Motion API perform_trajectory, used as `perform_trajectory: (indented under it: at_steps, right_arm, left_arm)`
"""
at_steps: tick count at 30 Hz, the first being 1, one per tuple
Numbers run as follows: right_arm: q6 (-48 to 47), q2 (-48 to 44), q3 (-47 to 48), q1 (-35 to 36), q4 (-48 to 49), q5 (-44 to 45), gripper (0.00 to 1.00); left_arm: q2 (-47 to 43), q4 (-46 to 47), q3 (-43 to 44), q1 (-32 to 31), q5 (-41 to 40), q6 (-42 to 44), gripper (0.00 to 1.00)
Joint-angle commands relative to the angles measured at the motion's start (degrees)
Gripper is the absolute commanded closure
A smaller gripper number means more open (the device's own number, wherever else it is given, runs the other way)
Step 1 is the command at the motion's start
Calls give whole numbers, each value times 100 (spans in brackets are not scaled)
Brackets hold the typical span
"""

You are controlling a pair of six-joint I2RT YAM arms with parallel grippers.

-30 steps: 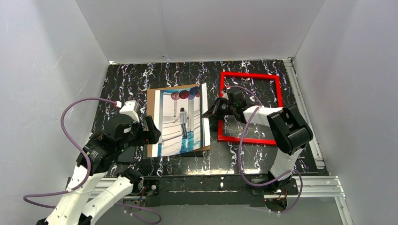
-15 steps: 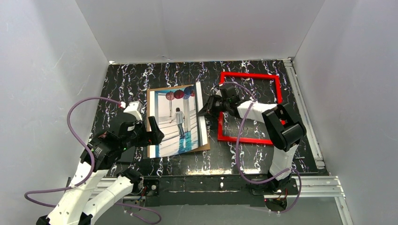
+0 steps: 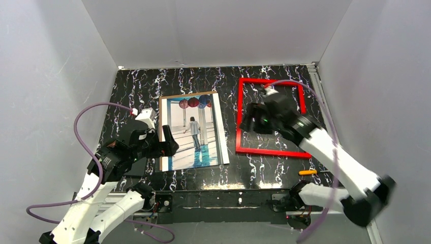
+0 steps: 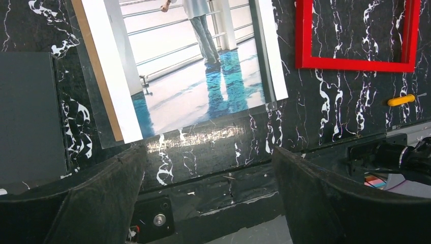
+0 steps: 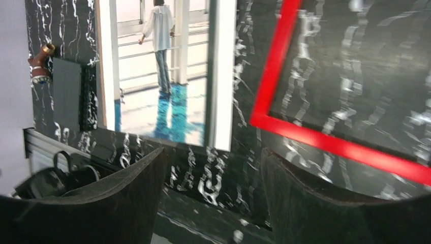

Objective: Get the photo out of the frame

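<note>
Swinging off the photo's (image 3: 192, 132) right edge, the right gripper (image 3: 250, 122) now hangs to the photo's right, over the left half of the frame (image 3: 274, 151). Its jaws, pinched together a second ago, stand wide apart. The photo's right side, then lifted, lies flat. The arm behind that gripper is smeared with motion in the top view. The left gripper (image 3: 170, 141) has barely shifted.

One photo is here. It lies face up on the black marbled table (image 3: 152, 86), and its brown board (image 3: 161, 127) shows as a thin strip along its left and far edges. Neither gripper holds it.

One red frame lies flat to the right of the photo. A narrow strip of table separates the two, and marbled table shows through the frame's opening.

Both grippers are in view. The left one sits at the photo's left edge, toward the near corner (whether it touches the print cannot be told from above). In the left wrist view its jaws (image 4: 207, 152) are spread wide, with only table and the photo's near edge between them. In the right wrist view the right gripper (image 5: 213, 152) is likewise spread, and the photo's near right corner and the frame's near left corner show in the gap.

One dark grey panel (image 4: 30, 112) lies just left of the photo. One small orange piece (image 3: 307, 172) lies well to the photo's right, nearer than the frame.
</note>
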Motion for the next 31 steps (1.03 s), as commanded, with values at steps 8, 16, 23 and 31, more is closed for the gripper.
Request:
perform_trajectory:
  at_steps: [8,16,23,31]
  right_arm:
    - [-1013,-4594,-509,17,-2334,647,15]
    - [-855,-5726,-48,14,-2735,928,14]
    - [-713,-6418,-117,14,-2269,1170,14]
    - [-535,-6832,-228,44,-2252,1401,13]
  left_arm:
    - [-378,456,94,11,279,420,2]
    - [-992,986,409,11,34,964,2]
    - [-1158,1421,744,11,-107,1213,2]
    - [-1206,1349,745,11,-76,1205,2]
